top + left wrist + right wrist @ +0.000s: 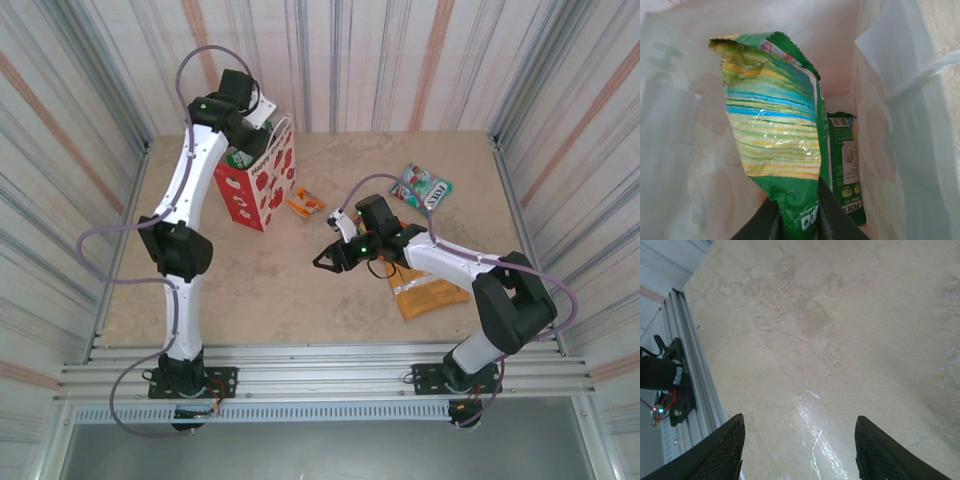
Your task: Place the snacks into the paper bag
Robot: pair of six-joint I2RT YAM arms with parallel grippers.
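the left arm reaches over the far left of the counter [300, 310], its end effector [240, 145] dipped into the mouth of the bag [265, 192], which stands upright. a bit of green packet [239, 160] shows at the mouth just under it; the grip itself is hidden. just right of the bag lies a small orange packet [305, 204]. a teal packet [421, 186] lies well apart, far right. the right end effector [325, 262] hovers mid-counter, pointing left, jaws apart and empty. orange packets [432, 295] lie under the right forearm.
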